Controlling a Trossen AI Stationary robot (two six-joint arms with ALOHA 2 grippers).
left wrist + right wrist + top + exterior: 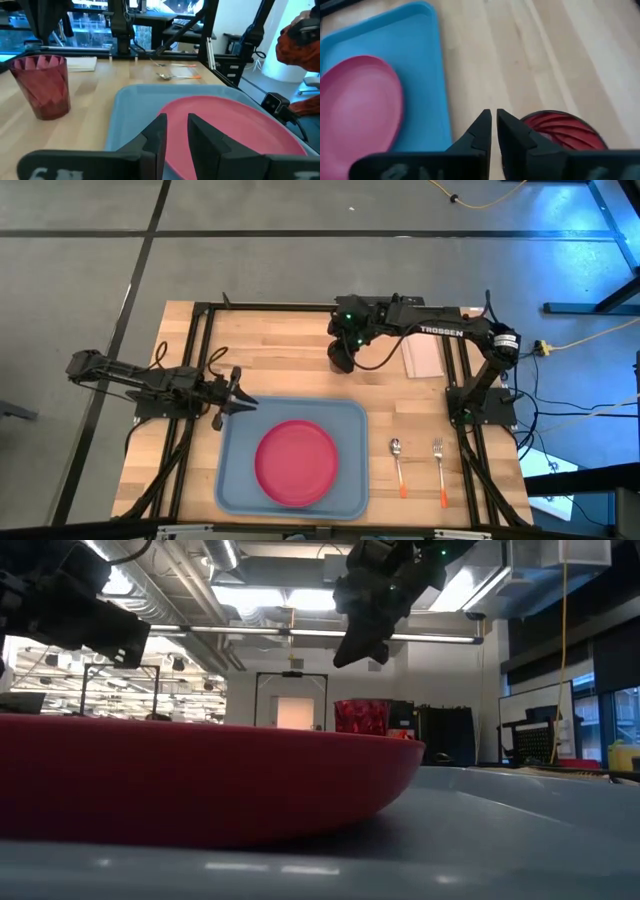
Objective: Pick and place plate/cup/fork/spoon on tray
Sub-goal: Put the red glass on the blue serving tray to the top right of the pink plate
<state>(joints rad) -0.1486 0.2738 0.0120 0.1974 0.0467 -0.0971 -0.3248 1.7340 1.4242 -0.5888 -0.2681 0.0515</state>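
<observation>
Progress: one item of four is placed. The plate point(296, 462) lies flat inside the tray point(236, 480), which holds nothing else. The cup point(42, 85) stands upright on the table point(280, 350), beyond the tray's far edge. The spoon point(398, 463) and fork point(439, 468) lie side by side on the table, right of the tray.

The right pincer point(493, 131) hangs above the cup, fingers nearly closed, holding nothing. The left pincer point(240, 399) waits at the tray's far left corner, slightly open, empty.
</observation>
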